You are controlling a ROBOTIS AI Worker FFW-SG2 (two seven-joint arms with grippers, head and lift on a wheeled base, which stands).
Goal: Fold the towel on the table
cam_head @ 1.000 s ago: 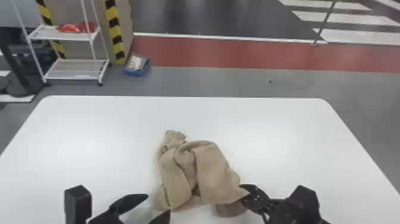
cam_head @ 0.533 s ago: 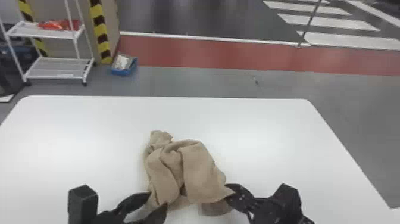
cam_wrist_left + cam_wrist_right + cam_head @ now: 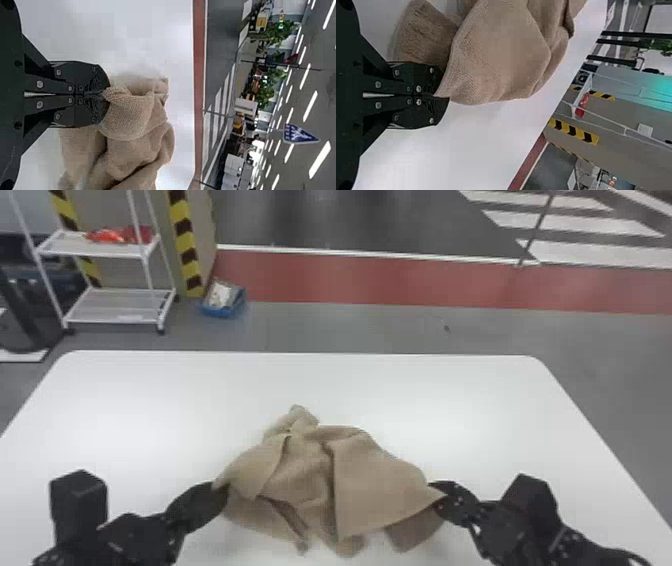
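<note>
The crumpled tan towel (image 3: 310, 480) lies in folds near the front middle of the white table (image 3: 165, 390). At its left edge my left gripper (image 3: 220, 490) is shut on a corner, and at its right edge my right gripper (image 3: 440, 497) pinches another. In the left wrist view the left gripper (image 3: 105, 95) has its fingers together on the bunched tip of the towel (image 3: 130, 114). The right wrist view has the right gripper (image 3: 439, 96) clamped on a pointed corner of the towel (image 3: 498, 59), with a lower flap behind the fingers.
Beyond the table's far edge, a white shelf rack (image 3: 115, 305) and a blue box (image 3: 222, 302) stand on the grey floor at the left. Bare white tabletop surrounds the towel.
My left gripper, earlier open beside the towel, has closed on its left corner. That side of the towel is drawn out leftward, and the towel looks wider. The right gripper keeps its hold.
</note>
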